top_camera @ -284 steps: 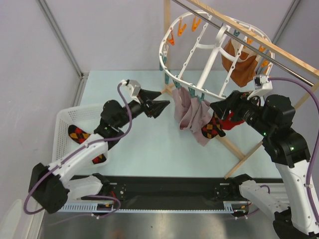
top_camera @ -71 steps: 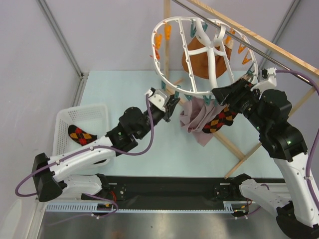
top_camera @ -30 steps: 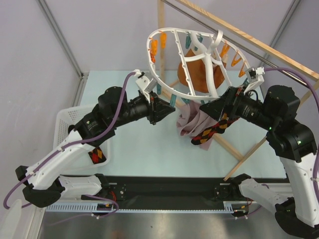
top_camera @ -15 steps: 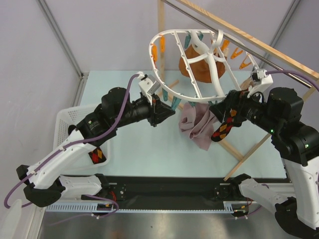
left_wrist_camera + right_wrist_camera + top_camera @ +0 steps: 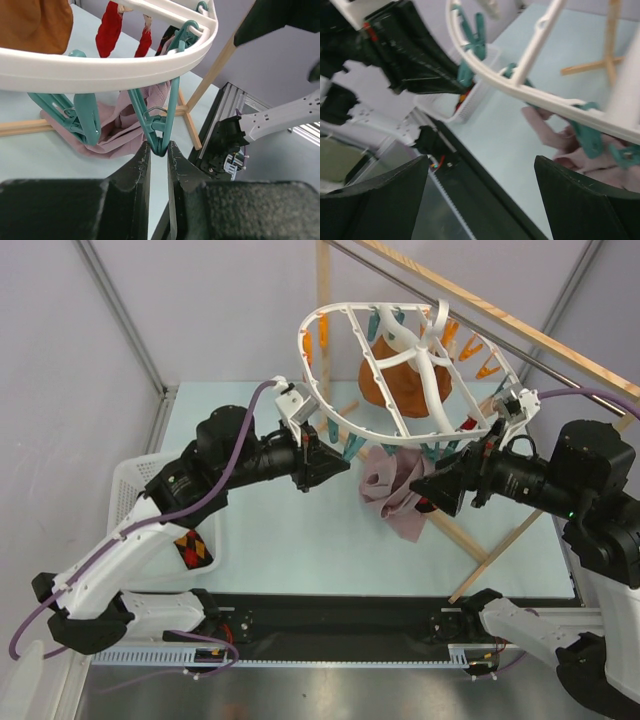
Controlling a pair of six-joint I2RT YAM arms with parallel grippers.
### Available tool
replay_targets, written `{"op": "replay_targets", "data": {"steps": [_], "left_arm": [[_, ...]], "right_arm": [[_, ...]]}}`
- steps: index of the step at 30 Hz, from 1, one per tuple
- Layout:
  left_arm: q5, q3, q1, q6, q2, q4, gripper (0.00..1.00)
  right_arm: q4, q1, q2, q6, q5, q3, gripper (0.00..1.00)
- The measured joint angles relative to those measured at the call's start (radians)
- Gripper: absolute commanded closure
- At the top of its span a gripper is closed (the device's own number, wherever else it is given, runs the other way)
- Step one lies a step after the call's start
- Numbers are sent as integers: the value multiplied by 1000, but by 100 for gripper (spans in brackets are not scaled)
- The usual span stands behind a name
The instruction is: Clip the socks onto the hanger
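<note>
Since half a second earlier the right gripper backed down and away from the hanger, and the sock it had carried was gone from its fingers. Its jaws stood wide apart with nothing between them, same in its wrist view. Left gripper was pinched on the lower end of a teal clip hanging from the near rim of the hanger, fingers tight on both sides. Mauve cloth hung from clips just beside it, its lower end on the table. Orange-brown garment hung under the ring's middle. One argyle sock lay in the white basket, partly hidden by the left arm. Red fabric hung from the far rim; couldn't tell if that was the other sock.
</note>
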Motion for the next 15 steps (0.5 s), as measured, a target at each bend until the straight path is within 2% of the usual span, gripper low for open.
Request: {"op": "replay_targets", "data": {"steps": [6,15], "left_arm": [[94,6,31,-44,13,12,100],[274,-28,63,-181,27,130,100]], "right_arm": [[95,29,1,87,-207,-27,7],[332,57,-6,298,-247,-210,12]]}}
